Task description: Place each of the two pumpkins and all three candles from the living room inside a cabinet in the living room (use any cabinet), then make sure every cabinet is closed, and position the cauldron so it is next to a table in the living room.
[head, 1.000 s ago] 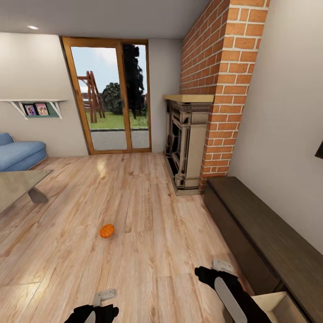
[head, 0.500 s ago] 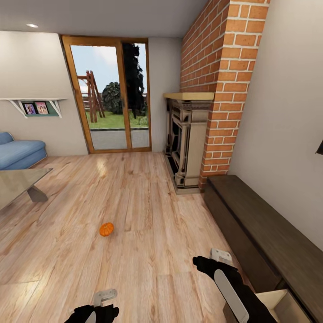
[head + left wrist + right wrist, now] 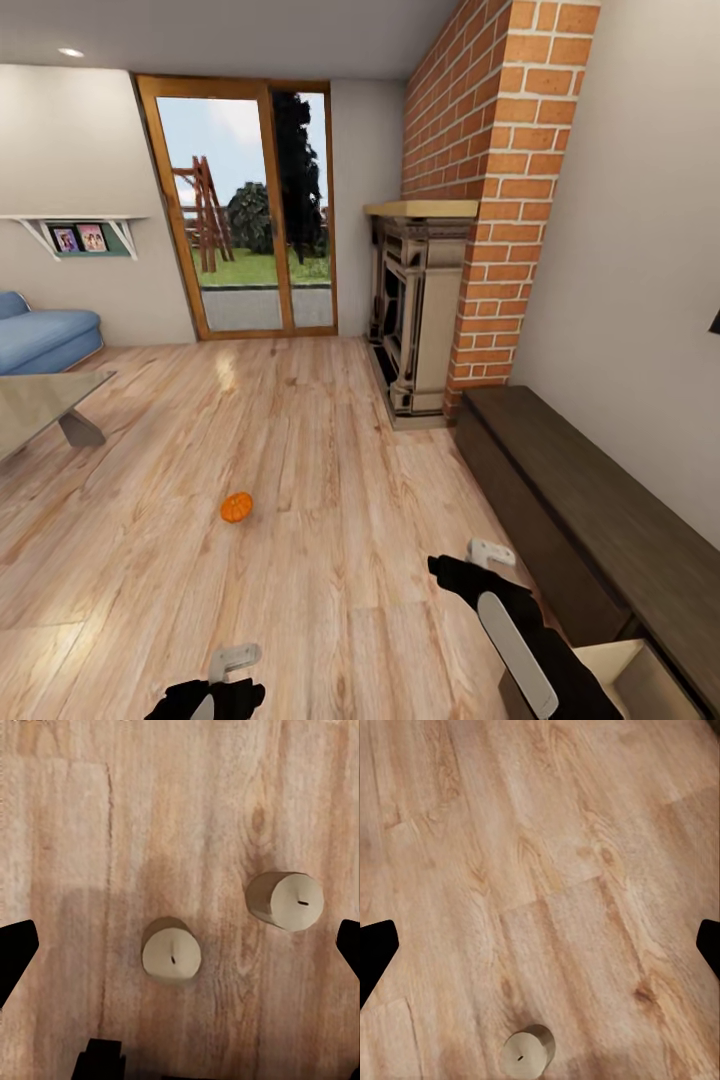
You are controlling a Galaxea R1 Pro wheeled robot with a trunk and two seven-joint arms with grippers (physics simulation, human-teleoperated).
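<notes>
One orange pumpkin (image 3: 237, 507) lies on the wood floor in the middle of the room, well ahead of both arms. Beneath my left gripper (image 3: 180, 952), two grey-beige candles (image 3: 172, 955) (image 3: 289, 900) stand on the floor; its black fingertips (image 3: 15, 956) are spread wide, so it is open and holds nothing. My right gripper (image 3: 540, 949) is open too, over bare floor with a third candle (image 3: 526, 1053) nearby. In the head view the left gripper (image 3: 232, 662) hangs low at the front and the right gripper (image 3: 478, 560) is beside the dark-brown cabinet (image 3: 590, 500). The cauldron is out of view.
One cabinet drawer (image 3: 625, 675) stands pulled out at the near right, showing its pale inside. The low table (image 3: 40, 400) is at the left with a blue sofa (image 3: 40, 340) behind it. A brick fireplace (image 3: 430, 300) and a glass door (image 3: 245, 210) lie ahead.
My right gripper has moved a little forward along the cabinet front. The view has shifted slightly. The pumpkin and left gripper have stayed put.
</notes>
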